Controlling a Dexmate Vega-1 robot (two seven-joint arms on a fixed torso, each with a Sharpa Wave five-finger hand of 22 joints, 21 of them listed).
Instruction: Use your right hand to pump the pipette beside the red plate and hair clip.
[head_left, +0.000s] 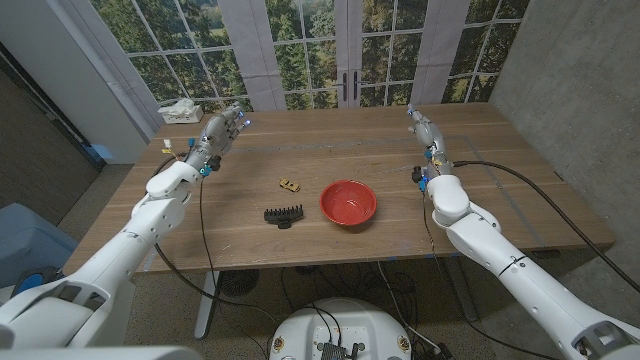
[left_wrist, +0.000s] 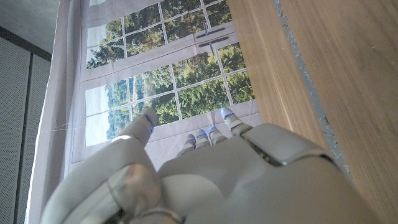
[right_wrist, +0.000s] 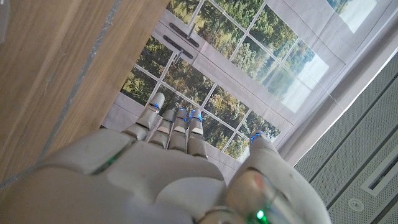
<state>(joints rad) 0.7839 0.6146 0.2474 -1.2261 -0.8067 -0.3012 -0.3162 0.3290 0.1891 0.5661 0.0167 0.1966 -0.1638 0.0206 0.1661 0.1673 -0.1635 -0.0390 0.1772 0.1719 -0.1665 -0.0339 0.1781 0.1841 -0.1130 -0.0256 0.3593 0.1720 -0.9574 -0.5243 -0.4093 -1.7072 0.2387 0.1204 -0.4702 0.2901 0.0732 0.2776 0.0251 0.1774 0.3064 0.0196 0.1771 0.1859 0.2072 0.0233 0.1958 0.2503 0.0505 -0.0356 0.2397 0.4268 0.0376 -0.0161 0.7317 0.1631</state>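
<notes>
A red plate (head_left: 348, 203) sits near the table's middle. A black hair clip (head_left: 284, 214) lies just to its left. Behind the clip lies a small yellowish object (head_left: 290, 184), too small to make out; it may be the pipette. My right hand (head_left: 422, 128) is at the far right of the table, well away from these, with its fingers (right_wrist: 177, 127) stretched out and nothing in them. My left hand (head_left: 222, 130) is at the far left, its fingers (left_wrist: 205, 138) also stretched out and holding nothing.
The wooden table (head_left: 500, 170) runs up to a wall of windows (head_left: 300, 50). A white object (head_left: 180, 109) sits at the back left corner, with small items (head_left: 170, 147) near the left edge. A black cable (head_left: 520, 175) crosses the right side.
</notes>
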